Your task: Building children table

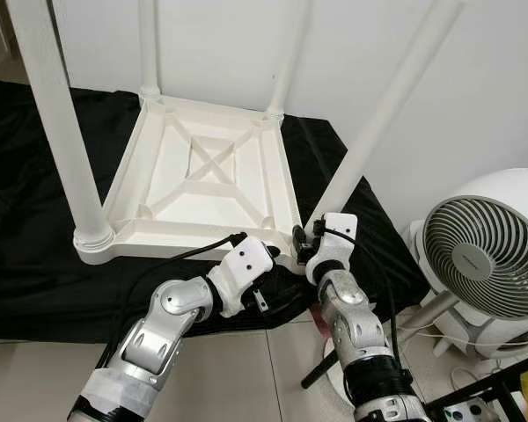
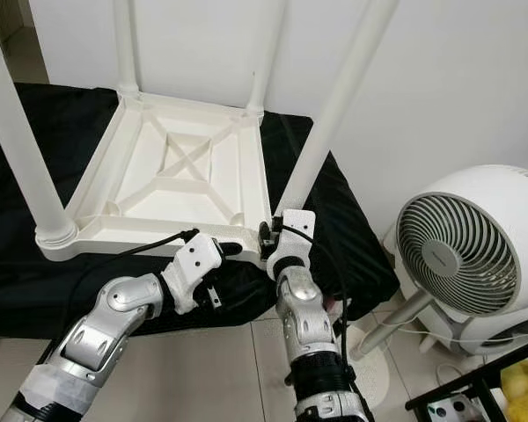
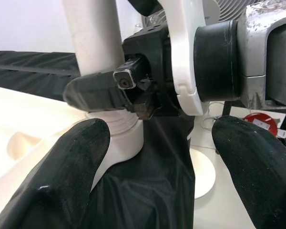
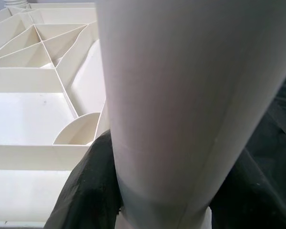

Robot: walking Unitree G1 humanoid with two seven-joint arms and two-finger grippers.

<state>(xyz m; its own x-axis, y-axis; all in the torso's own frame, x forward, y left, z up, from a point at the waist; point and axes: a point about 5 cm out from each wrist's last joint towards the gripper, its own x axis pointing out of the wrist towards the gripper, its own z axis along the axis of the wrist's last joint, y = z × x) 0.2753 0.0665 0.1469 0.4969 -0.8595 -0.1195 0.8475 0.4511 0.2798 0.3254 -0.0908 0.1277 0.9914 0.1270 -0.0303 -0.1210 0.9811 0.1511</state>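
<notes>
Black cloth [image 1: 35,264]: spread over the low surface, carrying the whole build
Tabletop [image 1: 202,176]: white, upside down on the cloth, ribbed underside facing up
Fan [image 1: 488,255]: white, on the floor to the robot's right, well apart from the work
Legs: four white legs stand up from the corners: near left [image 1: 62,132], far left [image 1: 148,48], far right [image 1: 290,57] and near right [image 1: 378,114]
Near-right leg: leans outward, its foot at the tabletop's front right corner
Right gripper [image 1: 310,242]: clamped round the base of the near-right leg, a black finger [image 4: 93,191] on each side just above the socket collar
Left gripper [image 3: 157,157]: fingers spread apart and holding nothing, just beside the same corner, pointing at the right gripper
Progress: all four legs appear to be in their sockets, so the task looks close to finished
Left to do: probably turning or pressing the tilted fourth leg home, then setting the table on its feet; whether the other three are tight cannot be told
</notes>
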